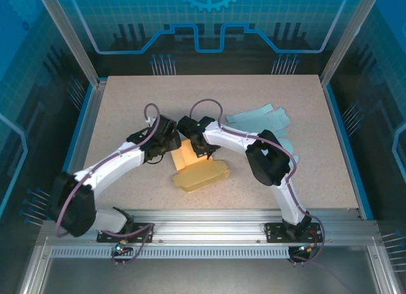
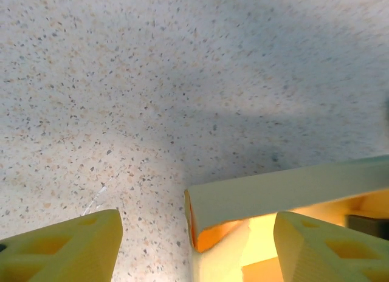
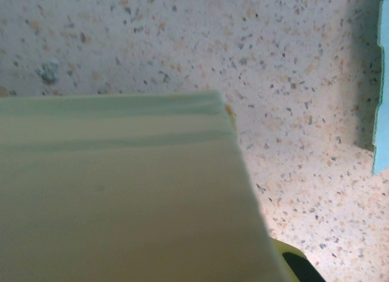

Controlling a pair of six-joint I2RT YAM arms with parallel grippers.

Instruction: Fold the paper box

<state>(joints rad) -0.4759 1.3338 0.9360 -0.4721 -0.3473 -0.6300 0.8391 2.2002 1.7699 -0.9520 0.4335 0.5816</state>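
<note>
On speckled table (image 1: 127,104), blue walls (image 1: 38,85), paper box (image 1: 200,175), left tool (image 2: 197,218) released, right tool (image 1: 208,153) clenched.

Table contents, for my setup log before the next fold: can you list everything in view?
paper box: one, yellow, partly folded, table centre, one wall raised
paper sheets: several overlapping, pale blue, flat, beyond and right of the box; exact count unclear
table: one, speckled beige, under everything
left gripper: one, yellow fingers, open, at the box's left corner
right gripper: one, shut on the box's raised wall
</note>
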